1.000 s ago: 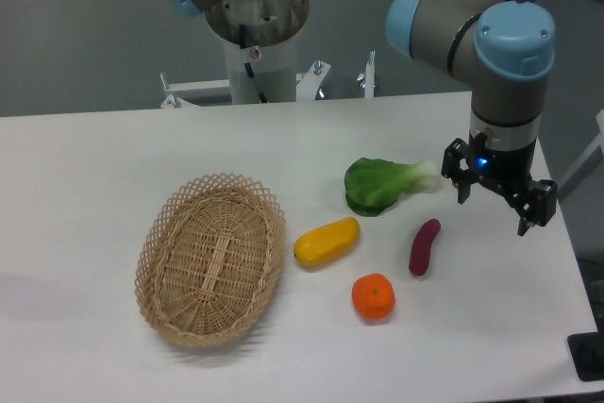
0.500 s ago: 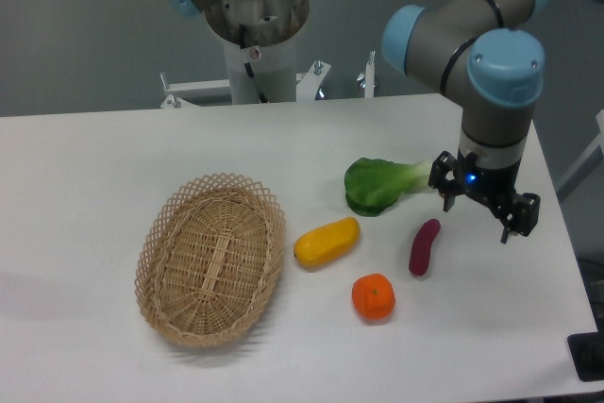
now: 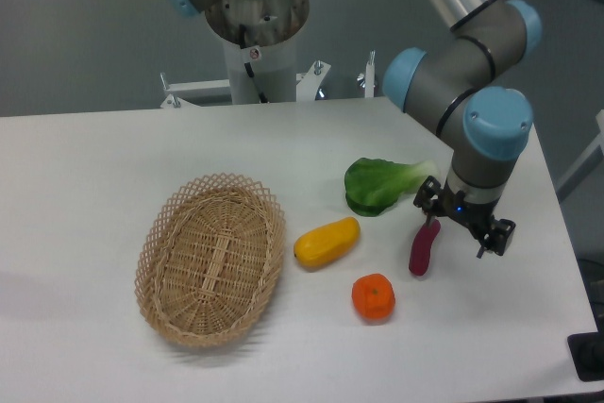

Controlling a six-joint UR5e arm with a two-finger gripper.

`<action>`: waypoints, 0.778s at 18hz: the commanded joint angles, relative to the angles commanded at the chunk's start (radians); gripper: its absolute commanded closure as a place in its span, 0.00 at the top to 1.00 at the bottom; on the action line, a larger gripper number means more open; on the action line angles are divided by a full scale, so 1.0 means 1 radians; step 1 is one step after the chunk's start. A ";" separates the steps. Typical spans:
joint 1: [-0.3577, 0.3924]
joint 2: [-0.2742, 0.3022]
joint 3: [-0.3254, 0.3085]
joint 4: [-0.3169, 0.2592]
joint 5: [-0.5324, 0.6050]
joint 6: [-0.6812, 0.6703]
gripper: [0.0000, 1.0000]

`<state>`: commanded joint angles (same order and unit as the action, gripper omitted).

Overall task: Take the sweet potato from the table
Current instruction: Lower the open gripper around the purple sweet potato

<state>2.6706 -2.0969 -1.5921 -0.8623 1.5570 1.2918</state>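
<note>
The sweet potato (image 3: 422, 251) is a slim purple-magenta vegetable lying on the white table (image 3: 94, 167), right of centre. My gripper (image 3: 458, 230) hangs open above and to the right of the sweet potato's upper end. Its left finger (image 3: 427, 213) is still well above that upper tip, and the right finger (image 3: 494, 240) stands well clear to the right. Nothing is between the fingers. The wrist covers the sweet potato's top tip a little.
A green leafy vegetable (image 3: 377, 185) lies just behind the gripper's left side. A yellow oblong vegetable (image 3: 327, 242) and a round orange fruit (image 3: 374, 296) lie left of the sweet potato. A wicker basket (image 3: 211, 257) stands further left. The table's right edge runs close by.
The arm has moved left and down over the last second, bringing the open gripper from beside the table's right edge to above the sweet potato's upper end. The objects have not moved.
</note>
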 joint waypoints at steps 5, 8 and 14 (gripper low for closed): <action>-0.005 -0.011 -0.071 0.043 0.003 -0.072 1.00; -0.005 -0.017 -0.118 0.123 0.006 -0.071 1.00; -0.014 -0.023 -0.132 0.149 0.009 -0.063 0.85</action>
<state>2.6569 -2.1200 -1.7242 -0.7133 1.5662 1.2287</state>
